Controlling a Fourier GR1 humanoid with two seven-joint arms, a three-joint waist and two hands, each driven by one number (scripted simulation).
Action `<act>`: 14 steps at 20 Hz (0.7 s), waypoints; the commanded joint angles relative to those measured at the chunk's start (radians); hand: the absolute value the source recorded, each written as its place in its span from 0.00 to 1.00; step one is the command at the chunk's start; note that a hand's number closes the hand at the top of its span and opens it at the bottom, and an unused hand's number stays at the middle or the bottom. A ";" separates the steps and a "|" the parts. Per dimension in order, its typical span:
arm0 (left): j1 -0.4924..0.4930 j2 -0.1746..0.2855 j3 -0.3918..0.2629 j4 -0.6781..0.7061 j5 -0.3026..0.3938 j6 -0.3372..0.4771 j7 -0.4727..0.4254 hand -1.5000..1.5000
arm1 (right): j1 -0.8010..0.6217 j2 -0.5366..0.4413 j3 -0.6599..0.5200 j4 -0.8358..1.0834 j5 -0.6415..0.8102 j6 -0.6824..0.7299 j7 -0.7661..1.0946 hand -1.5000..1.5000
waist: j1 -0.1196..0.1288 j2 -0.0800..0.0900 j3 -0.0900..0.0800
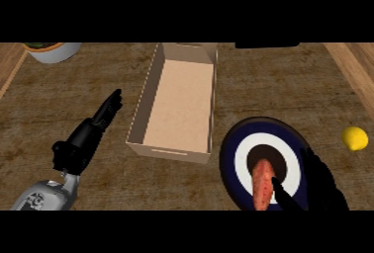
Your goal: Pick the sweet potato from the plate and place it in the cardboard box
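Presently the sweet potato (pixel 261 184) lies on the plate (pixel 235 148), lengthwise over its dark centre. Its near end is cut off by the lower edge of the view. It is orange-red and has not been lifted. The plate has a dark blue rim and a white ring, and it sits at the lower right of the worktop (pixel 292 89).

The right robot hand (pixel 325 185) comes in from the lower right and covers the right rim of the plate. Its fingers (pixel 315 165) run fairly straight and are spread apart from the thumb (pixel 283 196), which lies just beside the right flank of the sweet potato. Contact between the two cannot be confirmed. Nothing is enclosed in this hand.

The left robot hand (pixel 79 144) shows at the lower left, well apart from the plate. Its fingers are straight, point away from the robot, and hold nothing.

The cardboard box (pixel 179 104) stands open-topped between the two hands, just beside the upper left of the plate, with its long side running away from the robot. Its near wall has a slot.

A lemon (pixel 355 138) rests on the worktop to the right of the plate, near the right edge. A white pot (pixel 57 52) stands at the far left corner, and a dark object (pixel 266 45) lies at the far edge. Bare worktop stretches beyond the plate and to the left of the box.
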 commanded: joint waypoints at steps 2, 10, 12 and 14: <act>-0.015 -0.017 -0.023 0.002 -0.010 -0.009 0.008 0.50 | 0.038 0.021 0.110 -0.263 0.084 0.244 0.293 0.00 | 0.022 0.007 0.004; -0.054 -0.061 -0.026 0.078 -0.035 -0.027 -0.043 0.50 | -0.100 0.204 0.171 -0.530 0.069 0.618 0.732 0.00 | 0.059 0.020 0.012; -0.073 -0.072 -0.032 0.057 -0.042 -0.017 0.010 0.50 | -0.129 0.278 0.179 -0.488 0.104 0.622 0.778 0.00 | 0.064 0.018 0.013; -0.063 -0.071 -0.029 0.069 -0.052 -0.031 -0.011 0.50 | -0.154 0.280 0.123 -0.519 0.069 0.678 0.782 0.00 | 0.065 0.018 0.014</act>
